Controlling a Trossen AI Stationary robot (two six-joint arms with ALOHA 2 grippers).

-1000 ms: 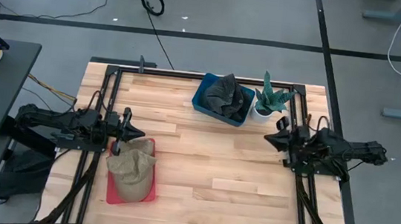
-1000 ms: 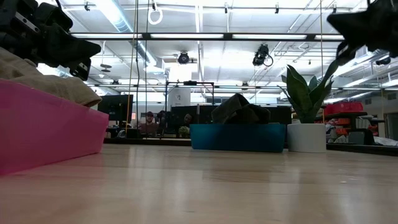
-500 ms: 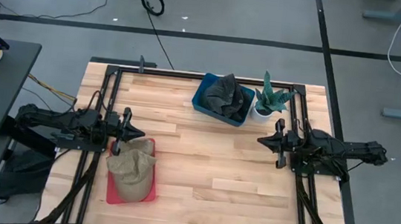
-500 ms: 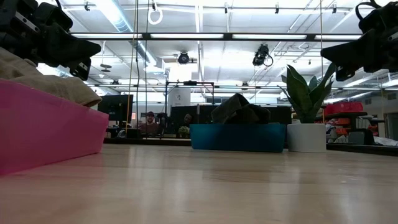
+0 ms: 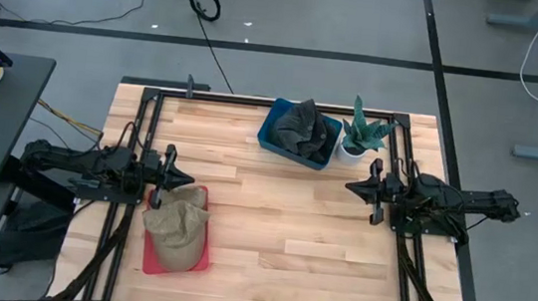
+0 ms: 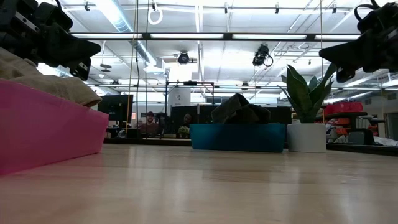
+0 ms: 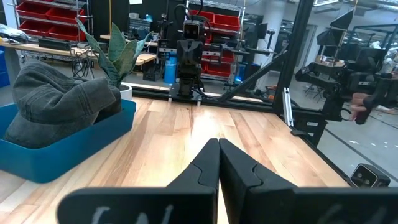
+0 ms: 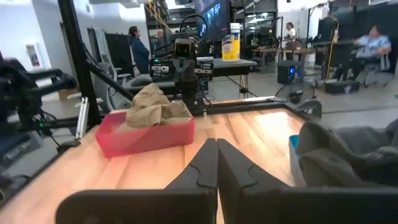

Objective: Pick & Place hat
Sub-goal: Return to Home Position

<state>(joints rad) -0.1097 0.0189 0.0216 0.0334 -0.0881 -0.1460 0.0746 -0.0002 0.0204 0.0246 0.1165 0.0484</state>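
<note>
A tan hat [image 5: 178, 223] lies heaped in a pink tray [image 5: 151, 256] at the table's near left. It also shows in the right wrist view as the tan hat [image 8: 155, 104]. A dark grey hat [image 5: 301, 131] sits in a blue bin [image 5: 271, 136] at the far edge. My left gripper [image 5: 189, 180] is shut and hovers above the far end of the pink tray, clear of the tan hat [image 6: 31, 78]. My right gripper [image 5: 348, 189] is shut too. It hangs in the air on the table's right, near the plant [image 5: 361, 135], and touches nothing.
A potted plant in a white pot [image 6: 306, 137] stands just right of the blue bin [image 6: 239, 137]. Black frame rails run along the table's left and right sides under the arms. Bare wood [image 5: 281, 222] lies between the two grippers and toward the near edge. People sit in the room beyond.
My right gripper has moved a little toward the table's left and come down, then kept still. Its fingers stay shut. The hats and the left arm have not moved.
</note>
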